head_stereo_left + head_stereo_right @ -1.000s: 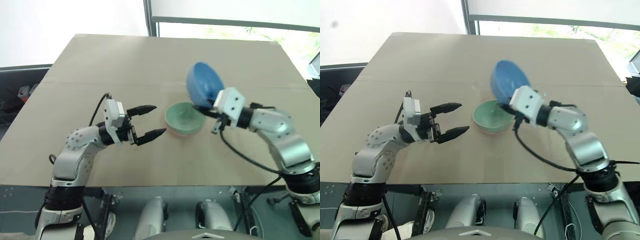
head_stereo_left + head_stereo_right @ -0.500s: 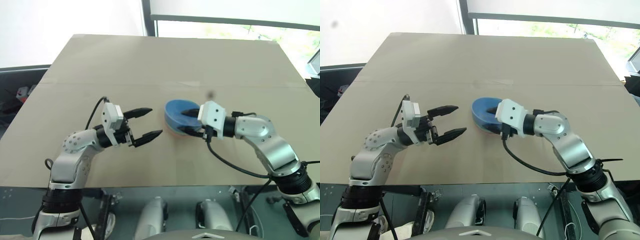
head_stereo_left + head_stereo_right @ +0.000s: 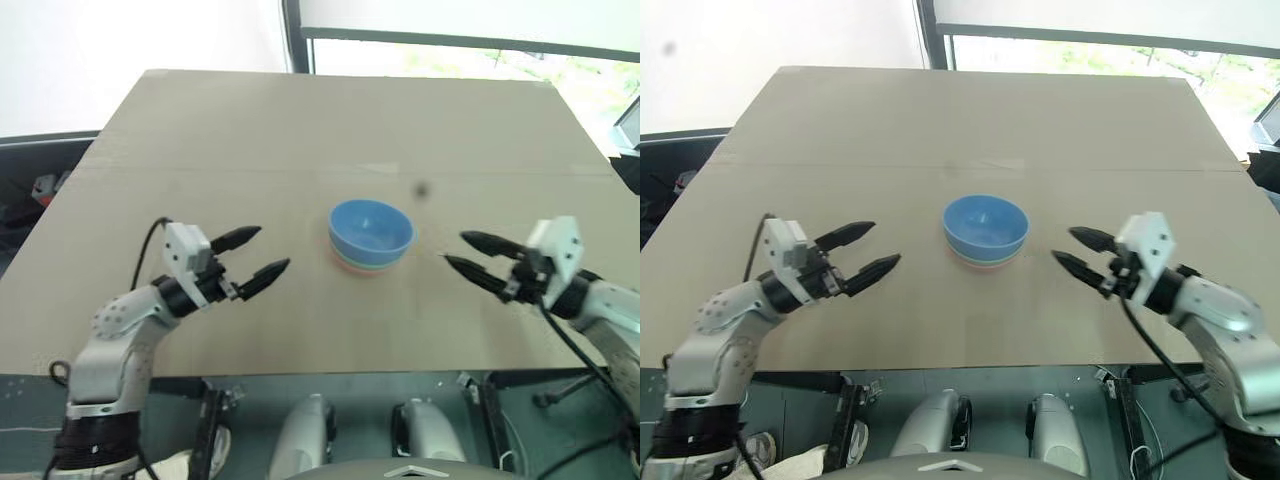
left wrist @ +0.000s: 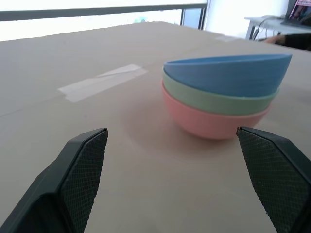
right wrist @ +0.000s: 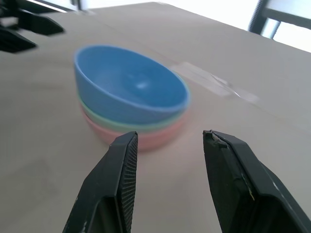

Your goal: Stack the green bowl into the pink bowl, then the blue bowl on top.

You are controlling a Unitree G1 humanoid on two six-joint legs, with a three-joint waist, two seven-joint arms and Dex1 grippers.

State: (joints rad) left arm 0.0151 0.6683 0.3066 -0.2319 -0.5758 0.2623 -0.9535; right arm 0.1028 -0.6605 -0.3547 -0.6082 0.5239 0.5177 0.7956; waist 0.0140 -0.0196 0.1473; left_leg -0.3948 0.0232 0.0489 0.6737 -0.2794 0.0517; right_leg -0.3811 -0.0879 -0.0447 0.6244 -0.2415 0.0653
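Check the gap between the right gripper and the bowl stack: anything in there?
Nothing: the left eye view shows bare table between the right gripper and the blue bowl.

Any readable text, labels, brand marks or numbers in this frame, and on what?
None can be read.
blue bowl, green bowl, pink bowl: plain, no markings.
Strip of tape on the table: blank.
left gripper and right gripper: no legible label.

Silver-grey jointed arms, white wrist blocks, black cables, black tapered fingers with cross-hatched pads
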